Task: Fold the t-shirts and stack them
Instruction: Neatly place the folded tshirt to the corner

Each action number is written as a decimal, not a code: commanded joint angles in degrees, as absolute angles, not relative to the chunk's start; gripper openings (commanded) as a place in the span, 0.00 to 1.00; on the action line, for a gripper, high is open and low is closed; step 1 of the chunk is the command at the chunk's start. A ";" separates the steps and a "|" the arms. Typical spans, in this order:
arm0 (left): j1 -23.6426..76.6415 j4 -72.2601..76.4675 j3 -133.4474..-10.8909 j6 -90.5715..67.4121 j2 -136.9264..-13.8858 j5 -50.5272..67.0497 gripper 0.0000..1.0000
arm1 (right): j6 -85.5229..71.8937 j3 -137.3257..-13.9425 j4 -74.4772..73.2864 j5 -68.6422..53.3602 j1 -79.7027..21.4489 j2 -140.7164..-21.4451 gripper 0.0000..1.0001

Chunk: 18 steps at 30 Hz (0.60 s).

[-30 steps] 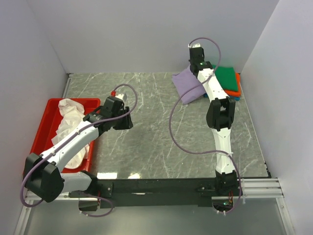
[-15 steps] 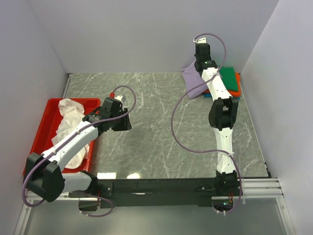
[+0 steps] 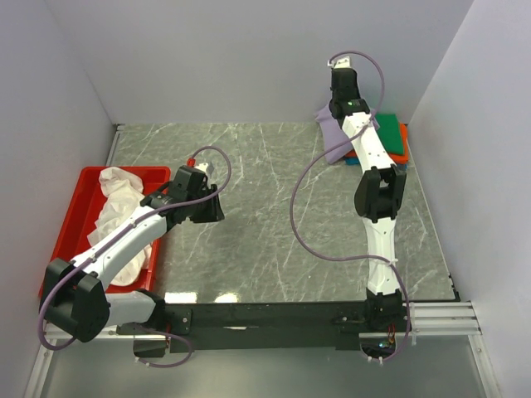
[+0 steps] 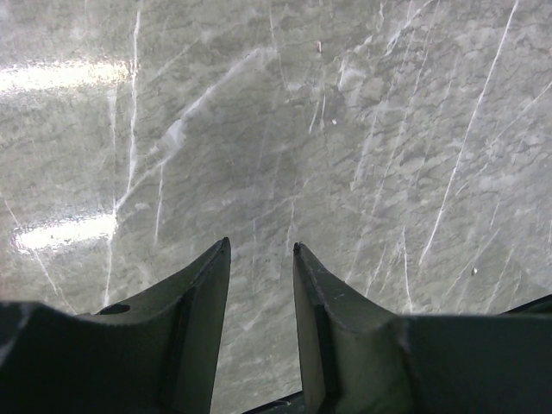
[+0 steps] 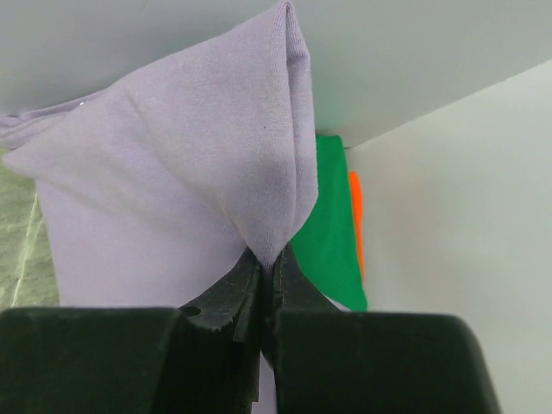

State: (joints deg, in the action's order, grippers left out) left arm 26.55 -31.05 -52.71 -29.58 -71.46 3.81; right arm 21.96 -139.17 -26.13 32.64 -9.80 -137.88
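The right jaws are clenched on a pinched fold of the lavender shirt (image 5: 172, 190), holding it in the air at the far right corner of the table (image 3: 265, 215), just above and beside the stack there. That stack shows a folded green shirt (image 3: 387, 128) on top of an orange one (image 3: 404, 143); a blue one shows beneath them. The lavender shirt hangs in a loose bundle, so I cannot tell how neatly it is folded, and it is not yet laid on the pile. The left jaws stand partly apart over bare table, grasping nothing, near the red tray (image 3: 68, 220), where the white shirt (image 3: 116, 207) lies crumpled and unfolded. By my reckoning the task is past halfway: what is left is placing the lavender shirt, then folding and stacking the white one.
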 commanded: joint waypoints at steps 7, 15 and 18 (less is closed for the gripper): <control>26.19 -29.53 -52.12 -28.92 -69.87 5.45 0.41 | 23.64 -142.56 -21.36 35.94 -10.37 -127.97 0.00; 26.19 -29.44 -52.03 -29.00 -69.70 5.89 0.41 | 25.14 -141.86 -20.30 37.09 -10.37 -126.04 0.00; 26.19 -29.44 -52.03 -29.00 -69.79 5.98 0.40 | 25.49 -140.98 -19.43 37.26 -10.28 -126.03 0.00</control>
